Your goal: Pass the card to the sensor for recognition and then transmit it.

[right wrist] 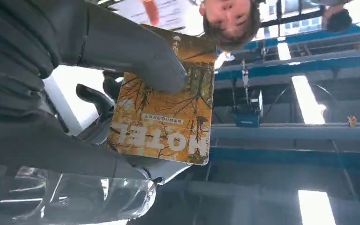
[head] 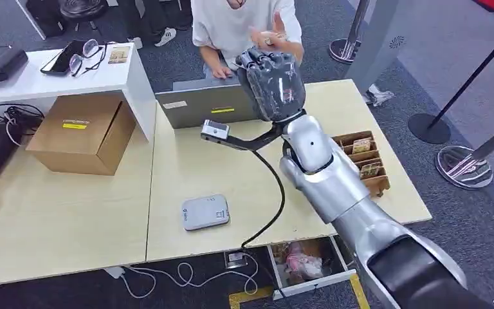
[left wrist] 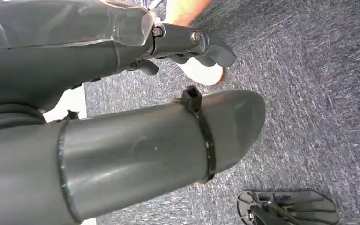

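The card, an orange hotel key card, is pinched in the right hand, the thumb pressing its face. That hand is raised high over the far edge of the tabletop, held out toward the person's open hand just beyond it. The sensor lies well behind, nearer the robot. The left hand hangs over carpet, holding nothing.

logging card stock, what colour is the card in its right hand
Orange-yellow card, dark tree branches, right wrist view.
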Tool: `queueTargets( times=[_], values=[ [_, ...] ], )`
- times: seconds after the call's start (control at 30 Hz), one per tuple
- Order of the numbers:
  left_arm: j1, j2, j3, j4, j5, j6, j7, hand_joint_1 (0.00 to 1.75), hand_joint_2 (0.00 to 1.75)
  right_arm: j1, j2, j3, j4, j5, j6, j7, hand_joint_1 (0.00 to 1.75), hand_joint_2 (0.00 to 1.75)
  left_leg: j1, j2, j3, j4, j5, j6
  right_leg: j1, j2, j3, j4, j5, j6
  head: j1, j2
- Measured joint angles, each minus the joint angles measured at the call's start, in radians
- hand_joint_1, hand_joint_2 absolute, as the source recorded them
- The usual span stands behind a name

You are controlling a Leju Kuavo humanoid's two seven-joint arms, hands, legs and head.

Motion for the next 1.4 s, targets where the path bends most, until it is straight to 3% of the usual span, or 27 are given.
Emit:
queueTargets(
  times=[0.37, 1.17, 1.2, 1.23, 1.27, 1.4],
  values=[
    [0.000, 0.002, 0.000, 0.000, -0.001, 0.001, -0.003, 0.00, 0.00, -0.144, 0.034, 0.081, 0.204, 0.094, 0.019, 0.071, 1.75, 1.75, 0.000, 0.000, 0.000, 0.000, 0.000, 0.000, 0.000, 0.000, 0.000, 0.000, 0.000, 0.000, 0.000, 0.000],
    [0.000, 0.007, 0.000, 0.000, 0.003, 0.000, -0.011, 0.00, 0.00, -0.201, 0.077, 0.151, 0.347, 0.141, 0.066, 0.099, 1.75, 1.75, 0.000, 0.000, 0.000, 0.000, 0.000, 0.000, 0.000, 0.000, 0.000, 0.000, 0.000, 0.000, 0.000, 0.000],
    [0.000, 0.007, 0.000, 0.000, 0.004, 0.000, -0.011, 0.00, 0.00, -0.202, 0.077, 0.153, 0.351, 0.142, 0.070, 0.099, 1.59, 1.75, 0.000, 0.000, 0.000, 0.000, 0.000, 0.000, 0.000, 0.000, 0.000, 0.000, 0.000, 0.000, 0.000, 0.000],
    [0.000, 0.007, 0.000, 0.000, 0.004, 0.000, -0.011, 0.00, 0.00, -0.203, 0.077, 0.155, 0.355, 0.142, 0.072, 0.100, 0.19, 1.75, 0.000, 0.000, 0.000, 0.000, 0.000, 0.000, 0.000, 0.000, 0.000, 0.000, 0.000, 0.000, 0.000, 0.000],
    [0.000, 0.007, 0.000, 0.000, 0.005, 0.000, -0.011, 0.00, 0.00, -0.203, 0.077, 0.156, 0.357, 0.142, 0.074, 0.100, 0.00, 1.75, 0.000, 0.000, 0.000, 0.000, 0.000, 0.000, 0.000, 0.000, 0.000, 0.000, 0.000, 0.000, 0.000, 0.000],
    [0.000, 0.008, 0.000, 0.000, 0.005, 0.000, -0.010, 0.00, 0.00, -0.204, 0.080, 0.159, 0.369, 0.140, 0.084, 0.106, 0.00, 1.75, 0.000, 0.000, 0.000, 0.000, 0.000, 0.000, 0.000, 0.000, 0.000, 0.000, 0.000, 0.000, 0.000, 0.000]
  ],
)
